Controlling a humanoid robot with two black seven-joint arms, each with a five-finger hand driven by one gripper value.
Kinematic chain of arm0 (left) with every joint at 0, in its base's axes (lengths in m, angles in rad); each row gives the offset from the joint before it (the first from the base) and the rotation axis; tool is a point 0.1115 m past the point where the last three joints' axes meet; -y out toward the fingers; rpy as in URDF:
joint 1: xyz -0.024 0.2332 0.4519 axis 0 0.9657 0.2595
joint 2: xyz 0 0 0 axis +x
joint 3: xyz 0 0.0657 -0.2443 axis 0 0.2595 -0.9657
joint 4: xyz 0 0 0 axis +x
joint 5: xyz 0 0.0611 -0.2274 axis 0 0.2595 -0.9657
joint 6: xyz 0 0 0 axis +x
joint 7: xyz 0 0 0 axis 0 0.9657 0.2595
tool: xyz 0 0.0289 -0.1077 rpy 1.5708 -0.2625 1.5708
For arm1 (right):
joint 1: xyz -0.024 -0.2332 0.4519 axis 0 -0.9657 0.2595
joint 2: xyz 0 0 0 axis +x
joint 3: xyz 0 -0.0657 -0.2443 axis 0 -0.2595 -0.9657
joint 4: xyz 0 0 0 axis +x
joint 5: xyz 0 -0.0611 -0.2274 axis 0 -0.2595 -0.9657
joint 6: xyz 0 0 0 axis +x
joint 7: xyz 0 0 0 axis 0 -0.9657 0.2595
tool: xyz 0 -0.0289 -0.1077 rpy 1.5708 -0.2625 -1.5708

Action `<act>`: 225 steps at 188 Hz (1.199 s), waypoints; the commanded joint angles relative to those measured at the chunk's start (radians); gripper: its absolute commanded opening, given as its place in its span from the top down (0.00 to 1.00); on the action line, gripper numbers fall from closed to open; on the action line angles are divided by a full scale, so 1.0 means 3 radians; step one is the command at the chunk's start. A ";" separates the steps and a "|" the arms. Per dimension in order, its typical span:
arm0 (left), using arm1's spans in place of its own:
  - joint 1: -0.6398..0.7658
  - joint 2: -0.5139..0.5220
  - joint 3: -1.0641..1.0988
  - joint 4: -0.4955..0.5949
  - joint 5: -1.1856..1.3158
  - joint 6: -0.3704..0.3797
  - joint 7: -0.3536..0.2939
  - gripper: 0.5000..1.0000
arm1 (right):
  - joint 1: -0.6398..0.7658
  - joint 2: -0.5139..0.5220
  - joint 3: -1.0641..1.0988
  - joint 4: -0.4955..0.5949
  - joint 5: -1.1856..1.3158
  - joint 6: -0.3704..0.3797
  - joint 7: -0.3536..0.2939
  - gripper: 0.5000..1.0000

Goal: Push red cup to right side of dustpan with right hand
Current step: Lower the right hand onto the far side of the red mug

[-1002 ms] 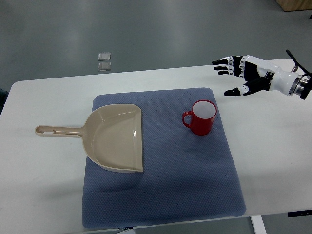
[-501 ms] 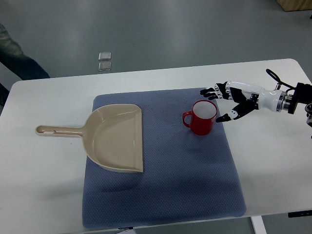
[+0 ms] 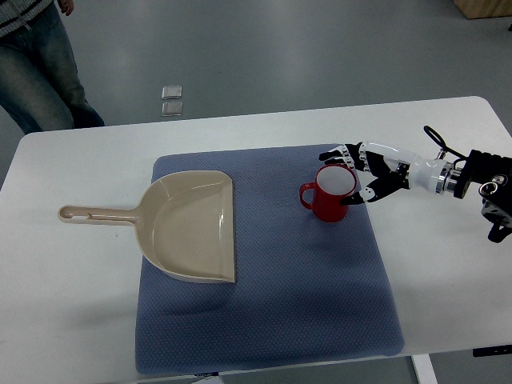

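Top view shows the right hand [image 3: 362, 172] coming in from the right edge, its fingers [image 3: 334, 154] spread and relaxed, cupped against the right side of the red cup [image 3: 329, 193] without gripping it. This cup stands upright on the blue mat [image 3: 304, 296], handle turned left, well apart from the beige dustpan [image 3: 188, 226] lying on the mat's left part. Both rest on the white table [image 3: 72, 320]. A person's legs [image 3: 40, 64] appear at the upper left corner.

- A white counter [image 3: 72, 320] fills most of the frame.
- A blue-grey mat [image 3: 304, 296] lies at its centre.
- The beige dustpan's [image 3: 188, 228] handle reaches left off the mat, over bare counter.
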State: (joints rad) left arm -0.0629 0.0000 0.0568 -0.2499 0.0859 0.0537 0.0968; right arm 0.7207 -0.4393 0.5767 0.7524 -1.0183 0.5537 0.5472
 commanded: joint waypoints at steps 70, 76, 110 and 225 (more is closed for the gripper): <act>0.0000 0.0000 0.0000 0.0000 0.0000 0.0000 -0.0001 0.00 | -0.0112 0.0242 0.0031 -0.0222 0.0014 -0.0169 0.0073 0.13; 0.0000 0.0000 0.0000 0.0000 0.0000 0.0000 -0.0001 0.00 | -0.0122 0.0258 0.0031 -0.0243 0.0020 -0.0169 0.0073 0.13; 0.0000 0.0000 0.0000 0.0000 0.0000 0.0000 -0.0001 0.00 | -0.0142 0.0350 0.0036 -0.0365 0.0030 -0.0245 0.0139 0.13; 0.0005 0.0000 0.0000 0.0000 0.0000 0.0000 -0.0001 0.00 | -0.0188 0.0406 0.0021 -0.0457 0.0572 -0.0210 0.0160 0.13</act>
State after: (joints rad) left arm -0.0619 0.0000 0.0570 -0.2516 0.0859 0.0537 0.0963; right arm 0.6697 -0.3262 0.5829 0.6129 -0.8521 0.4842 0.5940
